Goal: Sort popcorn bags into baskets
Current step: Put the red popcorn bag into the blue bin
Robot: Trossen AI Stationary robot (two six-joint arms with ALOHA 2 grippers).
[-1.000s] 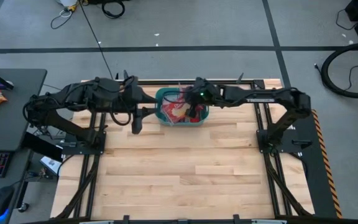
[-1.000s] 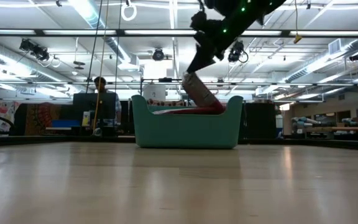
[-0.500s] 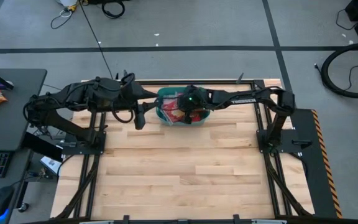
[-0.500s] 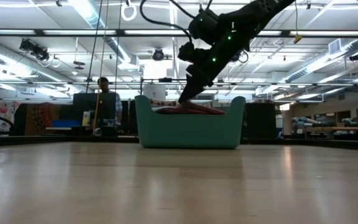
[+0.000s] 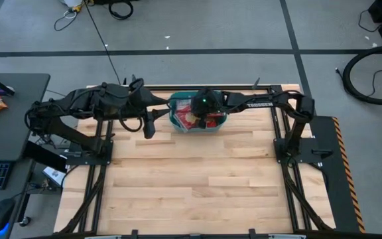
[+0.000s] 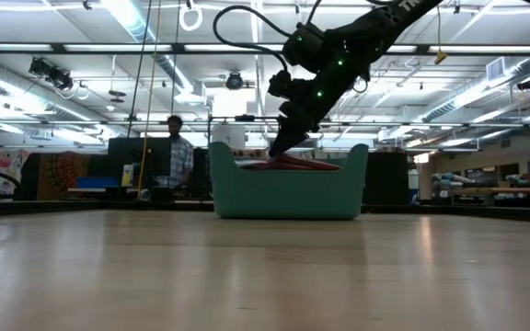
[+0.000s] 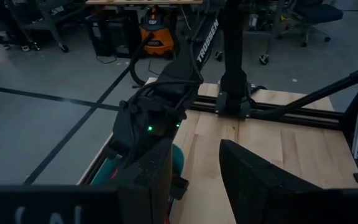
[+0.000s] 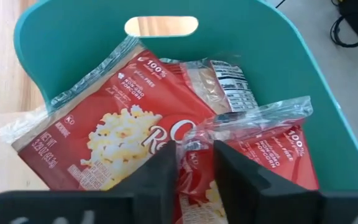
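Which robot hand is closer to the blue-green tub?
Right. The right gripper reaches down inside the teal tub, over the popcorn bags. The left gripper hangs just outside its left end.

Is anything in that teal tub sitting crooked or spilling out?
Yes. In the teal plastic tub, the large red popcorn packet lies tilted, its clear wrapper edge riding up over the rim. The other packets are heaped unevenly beneath the right gripper.

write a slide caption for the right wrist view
Right gripper poised over red popcorn bags piled inside the teal tub.
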